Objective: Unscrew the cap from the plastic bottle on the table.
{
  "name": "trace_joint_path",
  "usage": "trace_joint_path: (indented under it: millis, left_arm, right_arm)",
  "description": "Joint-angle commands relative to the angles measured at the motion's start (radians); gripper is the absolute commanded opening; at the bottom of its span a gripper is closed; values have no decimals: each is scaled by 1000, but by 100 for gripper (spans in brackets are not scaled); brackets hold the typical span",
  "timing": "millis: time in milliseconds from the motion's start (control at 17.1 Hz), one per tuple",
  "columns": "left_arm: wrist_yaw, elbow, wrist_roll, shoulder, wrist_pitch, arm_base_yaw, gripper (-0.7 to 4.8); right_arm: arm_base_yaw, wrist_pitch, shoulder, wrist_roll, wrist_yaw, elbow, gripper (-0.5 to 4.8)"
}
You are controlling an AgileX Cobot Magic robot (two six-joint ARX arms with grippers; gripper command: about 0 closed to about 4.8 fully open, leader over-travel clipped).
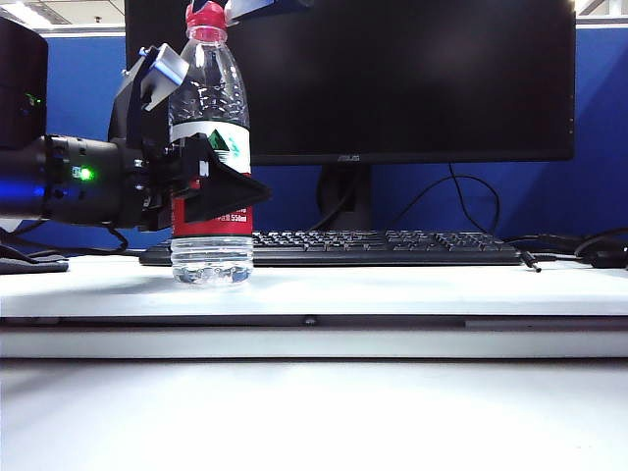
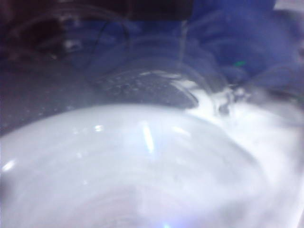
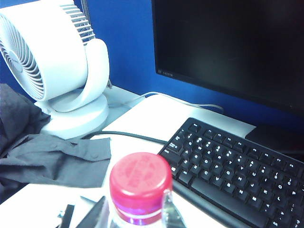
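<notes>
The table [image 1: 412, 289] was wide and white. On it, left of centre, the plastic bottle [image 1: 210, 108] stood upright, clear with a red-and-white label, clamped at the label by the left gripper [image 1: 201, 177]. Its red cap [image 3: 140, 179] remained on. The right gripper, above the cap, was barely visible; its state couldn't be told. The left wrist view was a blur.

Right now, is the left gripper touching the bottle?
Touching. In the exterior view the left gripper has fingers pressed against both sides of the bottle at label height; its wrist view is filled by the clear body.
</notes>
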Motion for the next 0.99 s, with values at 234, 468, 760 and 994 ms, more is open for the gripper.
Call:
trace_joint_path:
  millis: [234,468,760,994]
  left_arm:
    - [14,-4,-2,7,-62,-5,326]
    - [50,-4,-1,7,-62,-5,326]
    - [59,-3,2,7,-62,-5,326]
    - [60,-3,2,7,-62,-5,326]
  right_arm:
    - [4,37,-3,3,-21,3,219]
    - [-12,36,-2,3,-15,3,225]
    - [-33,61,3,3,-18,3,224]
    - [-33,63,22,3,-31,3,206]
